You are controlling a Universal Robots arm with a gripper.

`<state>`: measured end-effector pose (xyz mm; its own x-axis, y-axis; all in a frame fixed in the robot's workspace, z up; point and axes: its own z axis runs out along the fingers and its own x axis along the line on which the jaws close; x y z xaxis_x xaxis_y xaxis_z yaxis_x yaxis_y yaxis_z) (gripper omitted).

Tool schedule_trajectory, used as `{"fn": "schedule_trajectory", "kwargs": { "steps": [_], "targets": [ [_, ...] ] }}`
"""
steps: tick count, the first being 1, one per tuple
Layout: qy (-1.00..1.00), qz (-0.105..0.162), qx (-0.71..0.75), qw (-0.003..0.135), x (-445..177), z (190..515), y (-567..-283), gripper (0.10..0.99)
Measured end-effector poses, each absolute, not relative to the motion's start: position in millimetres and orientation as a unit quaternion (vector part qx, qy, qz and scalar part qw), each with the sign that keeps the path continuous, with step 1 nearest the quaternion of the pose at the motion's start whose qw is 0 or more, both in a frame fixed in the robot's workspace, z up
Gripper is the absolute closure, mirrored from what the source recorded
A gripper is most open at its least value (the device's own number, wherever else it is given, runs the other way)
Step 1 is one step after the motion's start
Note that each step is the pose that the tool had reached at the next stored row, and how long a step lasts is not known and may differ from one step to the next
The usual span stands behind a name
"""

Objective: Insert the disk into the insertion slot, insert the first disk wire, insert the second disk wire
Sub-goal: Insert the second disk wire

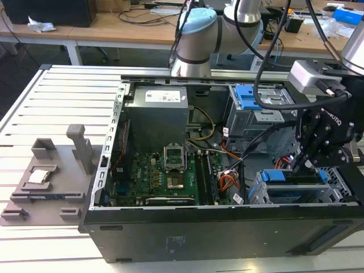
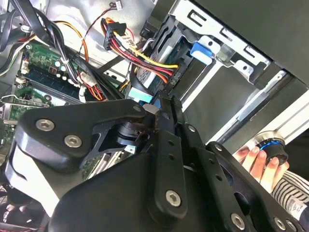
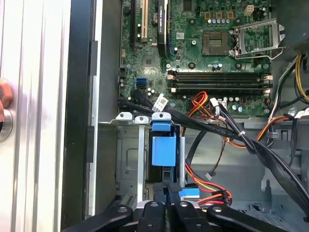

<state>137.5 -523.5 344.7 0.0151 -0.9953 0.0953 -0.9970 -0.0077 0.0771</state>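
Just ahead of our gripper, its fingers pressed together, the disk sits in the insertion slot; we judge the loose orange-yellow-black wire bundle beside them could snag the fingertips.

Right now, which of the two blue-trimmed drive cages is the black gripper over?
The gripper hangs over the silver perforated cage at the case's front edge, not the taller grey cage behind it.

Blue-framed disk seated in the silver perforated insertion slot, red wire beside it.
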Motion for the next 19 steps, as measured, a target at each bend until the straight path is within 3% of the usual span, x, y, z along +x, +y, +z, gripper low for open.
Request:
{"fn": "schedule_trajectory", "kwargs": {
  "steps": [19],
  "targets": [
    [-0.702,0.003,0.710,0.057,142.8,337.4,-520.3,0.941]
  ]
}}
